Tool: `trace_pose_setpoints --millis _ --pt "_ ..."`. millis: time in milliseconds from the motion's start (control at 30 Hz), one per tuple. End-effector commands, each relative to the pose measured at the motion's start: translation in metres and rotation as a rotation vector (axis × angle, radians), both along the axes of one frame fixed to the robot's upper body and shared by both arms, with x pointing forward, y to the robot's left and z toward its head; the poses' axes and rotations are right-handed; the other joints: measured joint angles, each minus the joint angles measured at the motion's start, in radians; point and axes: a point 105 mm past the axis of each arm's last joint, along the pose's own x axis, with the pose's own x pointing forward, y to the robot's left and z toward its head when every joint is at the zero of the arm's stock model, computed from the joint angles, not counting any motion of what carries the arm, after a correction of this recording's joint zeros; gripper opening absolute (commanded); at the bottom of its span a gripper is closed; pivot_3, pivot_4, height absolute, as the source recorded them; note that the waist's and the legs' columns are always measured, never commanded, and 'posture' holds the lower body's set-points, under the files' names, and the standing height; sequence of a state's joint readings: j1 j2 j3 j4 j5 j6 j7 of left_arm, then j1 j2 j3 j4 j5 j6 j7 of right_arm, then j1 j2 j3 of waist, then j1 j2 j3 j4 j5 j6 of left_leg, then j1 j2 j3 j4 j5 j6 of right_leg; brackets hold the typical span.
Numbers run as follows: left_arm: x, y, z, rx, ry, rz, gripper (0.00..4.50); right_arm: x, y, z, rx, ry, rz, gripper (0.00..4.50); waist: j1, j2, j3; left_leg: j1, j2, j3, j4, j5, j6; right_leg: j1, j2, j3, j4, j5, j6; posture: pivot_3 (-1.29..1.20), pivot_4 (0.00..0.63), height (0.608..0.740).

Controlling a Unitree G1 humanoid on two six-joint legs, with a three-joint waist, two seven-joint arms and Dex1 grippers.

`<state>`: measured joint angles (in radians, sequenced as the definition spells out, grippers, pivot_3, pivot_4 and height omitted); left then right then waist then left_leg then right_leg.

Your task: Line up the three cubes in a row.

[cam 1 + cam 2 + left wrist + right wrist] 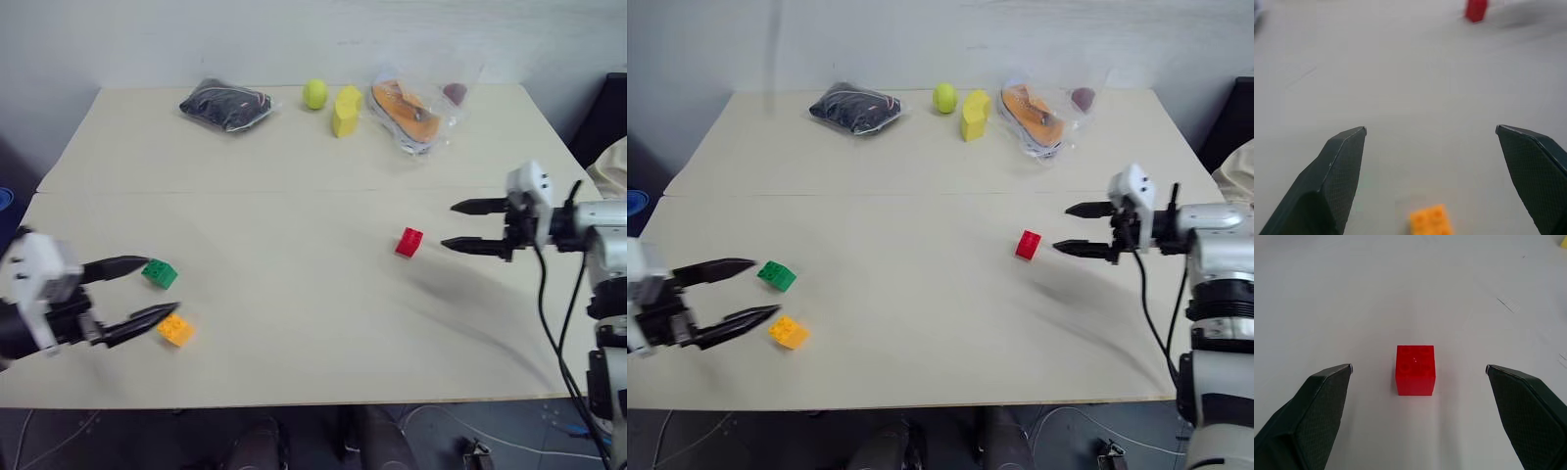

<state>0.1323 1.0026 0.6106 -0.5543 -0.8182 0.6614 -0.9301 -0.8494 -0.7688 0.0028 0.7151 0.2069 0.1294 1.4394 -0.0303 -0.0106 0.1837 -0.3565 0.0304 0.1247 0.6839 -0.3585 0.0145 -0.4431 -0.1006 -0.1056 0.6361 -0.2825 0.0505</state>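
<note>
item: right gripper point(453, 225) — fingers spread wide, holding nothing; pointed across the table point(294, 206) at the red cube point(409, 241), which sat just ahead of the fingertips, apart from them and centred between the jaws in the right wrist view.

item: left gripper point(162, 286) — likewise spread and empty. the green cube point(159, 273) lay just beyond the tip of its upper finger, the orange-yellow cube point(176, 330) just past the tip of its lower one; whether either tip touched a cube could not be told.

item: three cubes — not in a row; green and orange-yellow near each other by the left gripper, red well apart by the right.

handling note (judgement): the step in hand looked like the reach for the red cube. best done by keeping it centred, advancing until both fingers flank its flat sides, then closing squarely so the small brick does not twist or skid.

item: writing, brands, labels — none readable. the bagged goods point(411, 113), dark bundle point(225, 104), yellow block point(346, 111) and ball point(314, 94) lay far beyond both grippers, too small to read.
</note>
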Motion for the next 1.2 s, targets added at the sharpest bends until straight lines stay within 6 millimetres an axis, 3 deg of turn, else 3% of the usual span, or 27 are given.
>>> trace_pose_setpoints --millis 33,133,367,467,633,700,733,867,1000,1067,1200 --pt "0.002 -0.028 0.012 -0.007 -0.012 -0.128 4.47 0.008 0.003 0.003 -0.020 -0.030 -0.017 4.50 0.000 0.000 0.000 0.000 0.000 0.000 0.000 0.000 0.000 0.000 0.000 0.000 0.000 0.000 0.000 0.00 0.150 0.740" --pt "0.005 -0.050 0.023 -0.037 -0.004 -0.238 4.47 0.011 0.013 -0.010 -0.014 0.009 0.007 4.50 0.000 0.000 0.000 0.000 0.000 0.000 0.000 0.002 -0.001 0.000 0.002 0.000 0.001 0.000 0.000 0.00 0.150 0.740" --pt "0.012 -0.068 0.027 -0.026 -0.014 -0.322 4.47 0.023 0.025 -0.034 -0.013 0.043 -0.042 4.50 0.000 0.000 0.000 0.000 0.001 0.000 0.000 0.003 -0.003 0.000 0.004 0.000 0.005 0.000 0.000 0.00 0.150 0.740" --pt "0.013 -0.070 0.027 -0.018 -0.018 -0.333 4.50 0.026 0.026 -0.040 -0.009 0.051 -0.065 3.90 0.000 0.000 0.000 0.000 0.001 0.000 0.001 0.004 -0.003 0.000 0.004 0.001 0.005 0.000 0.000 0.00 0.150 0.740" --pt "0.014 -0.069 0.026 -0.009 -0.016 -0.336 4.50 0.026 0.028 -0.043 -0.009 0.029 -0.060 2.15 0.001 0.000 0.000 0.000 0.001 0.000 0.001 0.004 -0.003 0.000 0.004 0.001 0.005 0.000 0.000 0.00 0.150 0.740" --pt "0.016 -0.068 0.024 -0.001 -0.020 -0.336 4.50 0.024 0.030 -0.042 0.002 0.021 -0.033 1.56 0.001 0.000 0.000 0.000 0.001 0.000 0.001 0.004 -0.003 0.000 0.004 0.001 0.005 0.000 0.000 0.00 0.150 0.740" --pt "0.016 -0.068 0.024 0.001 -0.022 -0.337 4.50 0.022 0.032 -0.041 0.007 0.018 -0.013 1.49 0.001 0.000 0.000 0.000 0.001 0.000 0.001 0.004 -0.003 0.000 0.004 0.001 0.005 0.000 0.000 0.00 0.150 0.740" --pt "0.011 -0.070 0.016 0.037 0.008 -0.378 4.50 -0.024 0.059 -0.031 -0.021 -0.010 0.333 1.50 0.003 0.000 0.000 0.000 0.001 -0.001 0.001 0.004 -0.003 0.000 0.005 0.000 0.005 0.000 0.000 0.00 0.150 0.740" --pt "0.004 -0.072 -0.003 0.122 0.035 -0.437 4.50 -0.067 0.078 -0.040 -0.094 -0.024 0.499 1.50 0.005 0.000 0.000 -0.001 0.000 -0.002 0.001 0.004 -0.003 0.000 0.005 0.000 0.006 0.000 0.000 0.00 0.150 0.740" --pt "0.003 -0.075 -0.007 0.125 0.031 -0.459 4.50 -0.077 0.083 -0.047 -0.110 -0.019 0.507 1.50 0.007 0.000 0.000 -0.001 0.001 -0.002 0.001 0.004 -0.003 0.001 0.005 0.000 0.005 0.000 0.000 0.00 0.150 0.740" --pt "0.002 -0.083 -0.007 0.111 0.019 -0.494 4.50 -0.077 0.088 -0.070 -0.157 -0.028 0.454 1.50 0.006 0.000 0.000 0.000 0.000 -0.002 0.002 0.004 -0.003 0.001 0.004 0.000 0.002 0.000 0.000 0.00 0.150 0.740"
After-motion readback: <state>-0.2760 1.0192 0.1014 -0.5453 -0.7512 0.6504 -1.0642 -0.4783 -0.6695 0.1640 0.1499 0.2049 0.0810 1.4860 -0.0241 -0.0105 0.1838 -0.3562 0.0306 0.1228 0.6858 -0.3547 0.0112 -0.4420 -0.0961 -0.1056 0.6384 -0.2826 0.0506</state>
